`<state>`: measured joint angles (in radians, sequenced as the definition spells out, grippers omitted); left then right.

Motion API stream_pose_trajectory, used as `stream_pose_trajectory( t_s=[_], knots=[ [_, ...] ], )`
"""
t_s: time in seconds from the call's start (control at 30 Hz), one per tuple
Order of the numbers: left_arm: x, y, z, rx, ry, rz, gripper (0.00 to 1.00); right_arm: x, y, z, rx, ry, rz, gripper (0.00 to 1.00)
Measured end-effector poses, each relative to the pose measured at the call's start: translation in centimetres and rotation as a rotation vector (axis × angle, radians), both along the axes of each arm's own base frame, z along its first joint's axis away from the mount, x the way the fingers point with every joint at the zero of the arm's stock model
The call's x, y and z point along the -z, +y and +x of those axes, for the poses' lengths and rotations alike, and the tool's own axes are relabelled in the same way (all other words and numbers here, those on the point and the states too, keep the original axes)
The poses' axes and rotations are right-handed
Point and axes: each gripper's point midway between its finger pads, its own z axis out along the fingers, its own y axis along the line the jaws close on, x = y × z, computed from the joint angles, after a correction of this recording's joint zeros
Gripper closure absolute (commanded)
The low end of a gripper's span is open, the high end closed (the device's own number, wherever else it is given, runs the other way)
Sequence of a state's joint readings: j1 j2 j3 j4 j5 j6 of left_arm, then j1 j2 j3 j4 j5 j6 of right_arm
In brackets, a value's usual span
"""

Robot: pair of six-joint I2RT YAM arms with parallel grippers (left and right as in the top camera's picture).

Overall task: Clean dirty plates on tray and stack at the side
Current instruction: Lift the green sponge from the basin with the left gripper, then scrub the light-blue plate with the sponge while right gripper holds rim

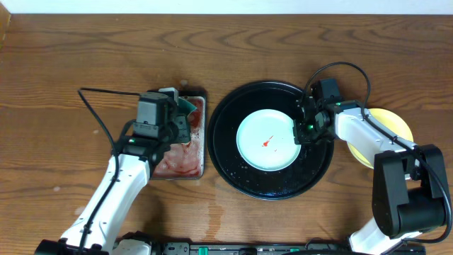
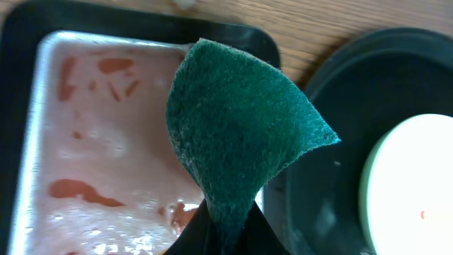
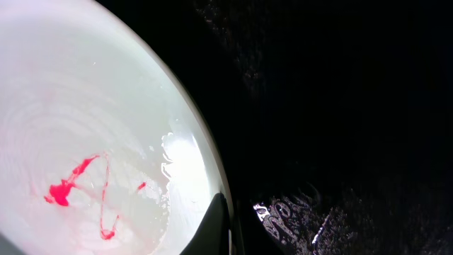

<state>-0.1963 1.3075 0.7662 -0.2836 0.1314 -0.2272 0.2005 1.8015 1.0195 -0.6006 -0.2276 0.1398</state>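
One pale aqua plate [image 1: 265, 140] with a small red smear lies in the middle of the round black tray [image 1: 223, 152]. My right gripper [image 1: 301, 131] is at the plate's right rim, shut on the rim; the right wrist view shows a finger [image 3: 230, 227] over the edge of the plate [image 3: 92, 127] with the tray [image 3: 340, 106] beside it. A yellow plate [image 1: 393, 120] lies on the table right of the tray, partly under my right arm. A second aqua plate is not visible. My left gripper [image 1: 182, 106] is shut on a green scouring sponge [image 2: 241, 120] above the sponge tray.
The small rectangular sponge tray [image 1: 180, 163], red-stained and wet, sits just left of the black tray; it also shows in the left wrist view [image 2: 92, 142]. Wet marks lie on the wooden table in front of the trays. Cables loop from both arms.
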Motion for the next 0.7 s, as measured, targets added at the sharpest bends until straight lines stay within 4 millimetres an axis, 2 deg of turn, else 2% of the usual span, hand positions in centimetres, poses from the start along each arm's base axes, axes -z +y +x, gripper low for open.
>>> stream_pose_trajectory(
  t_s=[0.23,0.37,0.47,0.7],
  knots=[
    [0.0,0.2,0.1,-0.018,-0.018,0.071,0.93,0.0,0.0,0.0,0.0,0.0,0.0,0.99],
    [0.1,-1.0,-0.4,0.019,-0.012,0.079,0.93,0.0,0.0,0.0,0.0,0.0,0.0,0.99],
    [0.0,-3.1,-1.1,0.08,-0.006,0.069,0.93,0.0,0.0,0.0,0.0,0.0,0.0,0.99],
    [-1.9,-10.3,-1.1,0.217,-0.058,-0.022,0.93,0.0,0.0,0.0,0.0,0.001,0.0,0.99]
  ],
)
